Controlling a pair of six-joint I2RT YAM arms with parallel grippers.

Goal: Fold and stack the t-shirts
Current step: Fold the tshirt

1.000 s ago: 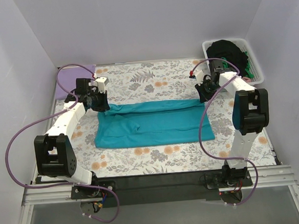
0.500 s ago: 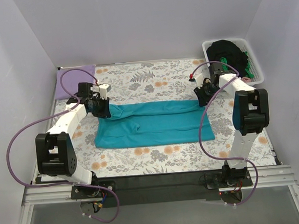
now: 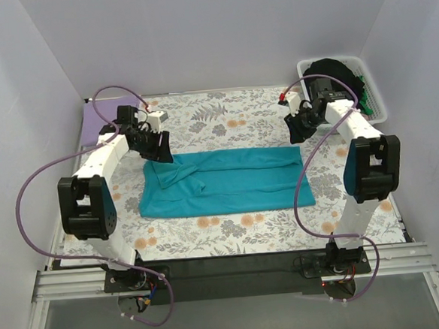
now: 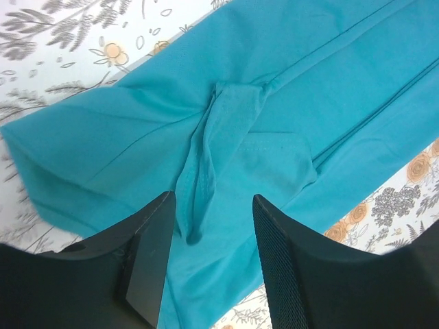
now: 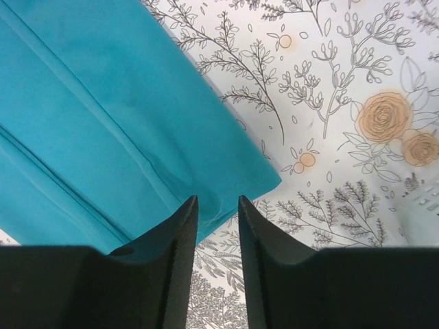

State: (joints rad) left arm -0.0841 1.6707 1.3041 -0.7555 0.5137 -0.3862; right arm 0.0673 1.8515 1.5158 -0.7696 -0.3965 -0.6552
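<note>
A teal t-shirt lies on the floral table cloth, folded into a long flat band. My left gripper hovers open over its far left corner. In the left wrist view a bunched sleeve lies below the open left gripper. My right gripper hovers just off the far right corner. In the right wrist view the right gripper is narrowly open and empty above the shirt's corner edge. A lavender t-shirt lies at the back left, partly hidden by the left arm.
A white slatted basket stands at the back right, holding a black t-shirt and a bit of green cloth. White walls close in the back and both sides.
Both grippers have let go of the teal shirt's far edge, and the right one has moved up. The edge now lies flat on the shirt.
</note>
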